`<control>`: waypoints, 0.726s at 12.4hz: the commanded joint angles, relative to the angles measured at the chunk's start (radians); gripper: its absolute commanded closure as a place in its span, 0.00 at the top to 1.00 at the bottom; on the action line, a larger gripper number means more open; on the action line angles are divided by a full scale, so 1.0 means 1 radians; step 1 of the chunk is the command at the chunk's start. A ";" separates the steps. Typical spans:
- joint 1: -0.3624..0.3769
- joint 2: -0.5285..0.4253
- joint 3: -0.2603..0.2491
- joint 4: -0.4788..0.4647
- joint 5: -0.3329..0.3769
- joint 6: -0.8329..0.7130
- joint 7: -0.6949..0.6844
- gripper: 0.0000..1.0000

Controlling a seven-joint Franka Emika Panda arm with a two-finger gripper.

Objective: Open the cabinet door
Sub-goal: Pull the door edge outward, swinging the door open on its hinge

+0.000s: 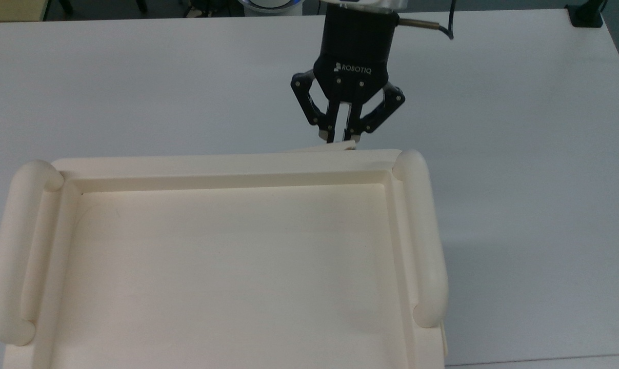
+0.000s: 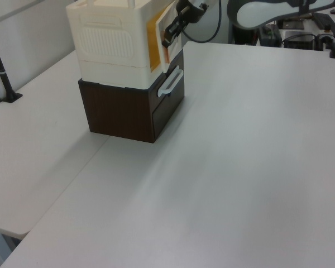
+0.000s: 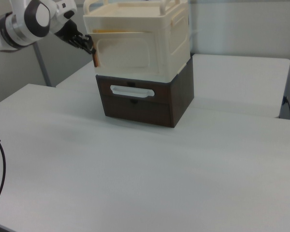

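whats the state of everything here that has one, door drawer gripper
cabinet door: partly open, swung out a little from the cream cabinet, held at its free edge
gripper: shut on the door's edge
brown drawer with the white handle: closed
cabinet's tray top: nothing on it

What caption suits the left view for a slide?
End effector grips the free edge of the cream cabinet door, swung partly open above the dark brown drawer unit.
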 commanded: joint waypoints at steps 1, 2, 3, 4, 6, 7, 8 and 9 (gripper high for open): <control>-0.013 -0.117 -0.025 -0.067 0.099 -0.166 -0.168 0.02; -0.022 -0.131 -0.028 -0.071 0.121 -0.234 -0.217 0.03; -0.038 -0.151 -0.028 -0.071 0.135 -0.298 -0.257 0.07; -0.063 -0.186 -0.028 -0.071 0.165 -0.394 -0.314 0.46; -0.100 -0.237 -0.031 -0.070 0.199 -0.568 -0.435 1.00; -0.120 -0.255 -0.033 -0.068 0.225 -0.636 -0.504 1.00; -0.149 -0.272 -0.033 -0.064 0.235 -0.708 -0.538 1.00; -0.161 -0.286 -0.034 -0.064 0.235 -0.749 -0.537 1.00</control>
